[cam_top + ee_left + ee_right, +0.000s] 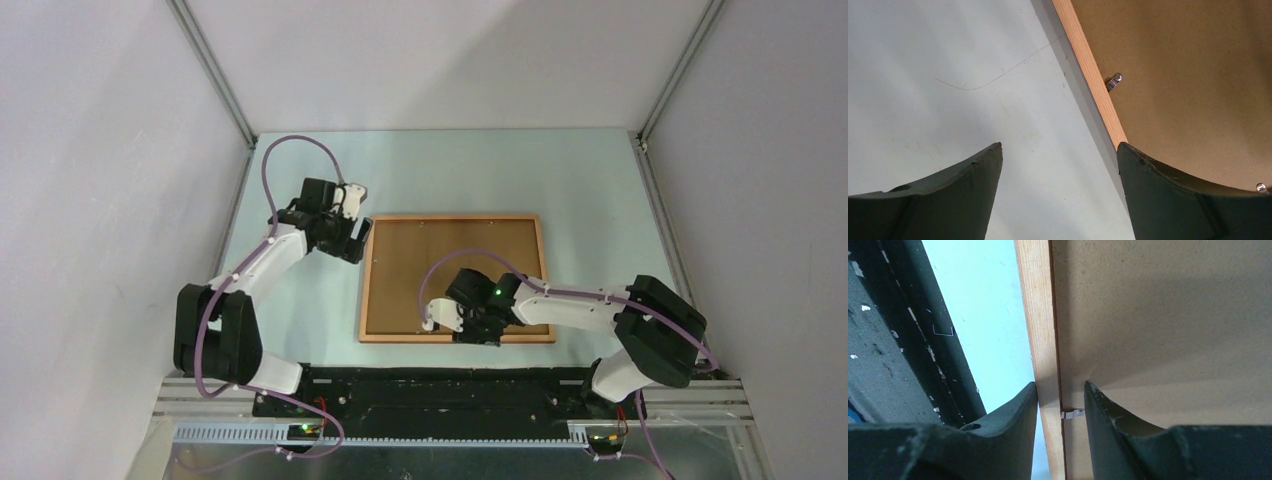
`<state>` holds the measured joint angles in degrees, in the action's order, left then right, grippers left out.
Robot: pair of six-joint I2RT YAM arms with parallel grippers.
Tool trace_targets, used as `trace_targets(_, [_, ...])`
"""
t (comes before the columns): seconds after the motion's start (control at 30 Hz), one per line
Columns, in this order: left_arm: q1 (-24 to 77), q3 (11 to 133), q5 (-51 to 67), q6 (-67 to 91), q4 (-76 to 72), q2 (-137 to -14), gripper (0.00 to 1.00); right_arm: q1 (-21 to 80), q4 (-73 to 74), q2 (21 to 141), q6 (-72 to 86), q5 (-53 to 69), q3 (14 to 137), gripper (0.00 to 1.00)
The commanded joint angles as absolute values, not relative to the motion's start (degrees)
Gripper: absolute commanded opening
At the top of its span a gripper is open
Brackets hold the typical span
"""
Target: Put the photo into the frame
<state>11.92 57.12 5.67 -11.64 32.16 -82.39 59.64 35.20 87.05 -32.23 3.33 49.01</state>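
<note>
Right wrist: right gripper (1061,387) astride frame (1040,315)

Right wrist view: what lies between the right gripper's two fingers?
Between the fingers of the right gripper runs the frame, its wooden rail, with a small metal tab at the backing board edge; the right wrist view shows it.

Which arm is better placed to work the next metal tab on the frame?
Likely right: the right tool straddles the frame's near rail with a metal tab between its fingers. The left tool is open at the left rail, its nearest tab beyond the fingertips.
</note>
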Motion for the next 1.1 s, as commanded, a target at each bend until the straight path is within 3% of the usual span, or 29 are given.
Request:
trace_targets(0.0, [11.87,56.43,5.43,-13.72,31.02,-79.22,0.88,60.29,34.8,87.92,-31.98,4.15,50.44,0.34])
trace_targets(0.1, [11.87,56.05,5.93,-14.66,31.02,-77.98,0.88,60.28,35.99,87.75,-31.76,4.56,51.42,0.17])
trace_targets(0.13, [11.87,55.7,6.13,-15.4,31.02,-77.62,0.88,60.29,36.28,87.48,-31.74,4.7,51.68,0.07])
trace_targets(0.2, [11.87,54.96,7.27,-16.69,31.03,-76.14,0.88,60.17,37.11,86.95,-31.58,5.34,52.57,0.0])
trace_targets(0.63, [13.95,49.29,18.85,-19.85,31.44,-52.43,0.93,55.81,44.37,83.38,-31.91,12.49,60.61,0.0])
trace_targets(0.83, [22.88,47.86,9.81,-25.9,31.82,-42.74,0.99,54.24,46.57,83.41,-31.84,14.97,63.53,0.0])
trace_targets(1.07, [35.28,51.56,-3.76,-32.08,33.32,-45.59,1.0,52.07,49.08,84.67,-31.69,17.44,67.55,0.0])
